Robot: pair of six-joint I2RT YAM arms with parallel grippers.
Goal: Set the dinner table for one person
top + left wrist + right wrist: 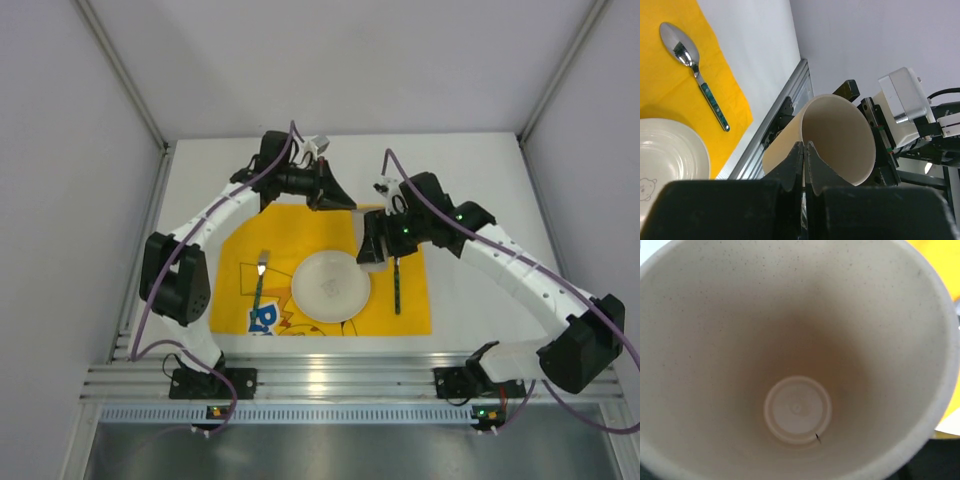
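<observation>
My left gripper [335,195] [805,150] is shut on the rim of a cream cup [840,135], one finger inside and one outside, and holds it on its side above the far edge of the yellow mat [240,300]. My right gripper [372,245] sits at the cup. The right wrist view looks straight into the cup [797,410], and its fingers barely show. A white plate [331,285] [670,145] lies mid-mat. A green-handled spoon [397,290] [695,75] lies right of it. Another green-handled utensil [260,280] lies left. The white dinner table [480,180] carries everything.
A ribbed aluminium rail [320,380] [785,110] runs along the near edge by the arm bases. Grey walls enclose the table on the left, right and far sides. The right arm's white camera housing [902,100] is close behind the cup.
</observation>
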